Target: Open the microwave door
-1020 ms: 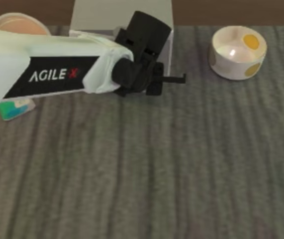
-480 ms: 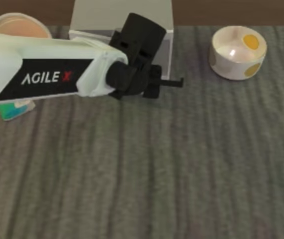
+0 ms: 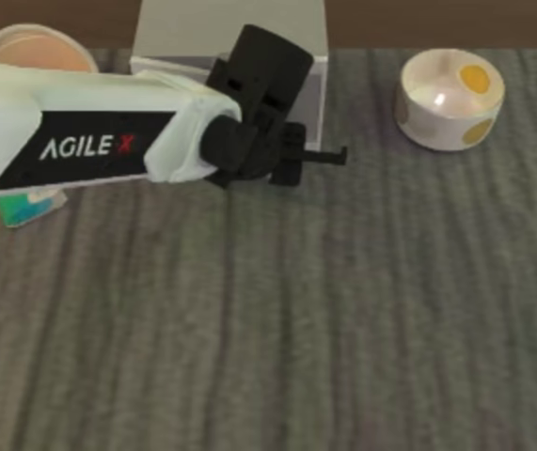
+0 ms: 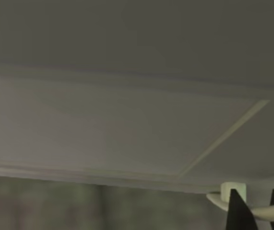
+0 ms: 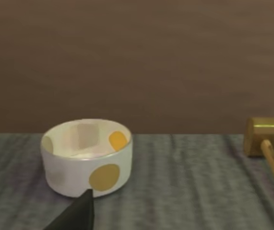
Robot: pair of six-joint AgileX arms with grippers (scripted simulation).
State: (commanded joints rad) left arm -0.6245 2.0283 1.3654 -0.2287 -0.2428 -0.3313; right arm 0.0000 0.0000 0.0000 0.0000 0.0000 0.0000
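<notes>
Microwave door (image 4: 127,124) close up, perhaps its handle (image 4: 232,196).

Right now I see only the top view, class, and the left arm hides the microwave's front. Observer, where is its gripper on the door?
Observer: In the left wrist view, the left gripper is at a pale handle on the edge of the microwave door.
Operator: Does a gap show at the door?
Observer: None that I can see. The door's framed window fills that view.
Operator: Is there anything near the right arm that I'm missing?
Observer: The right wrist view shows a gold-headed mallet lying apart from the spotted bowl. The right gripper is low in front of the bowl.
</notes>
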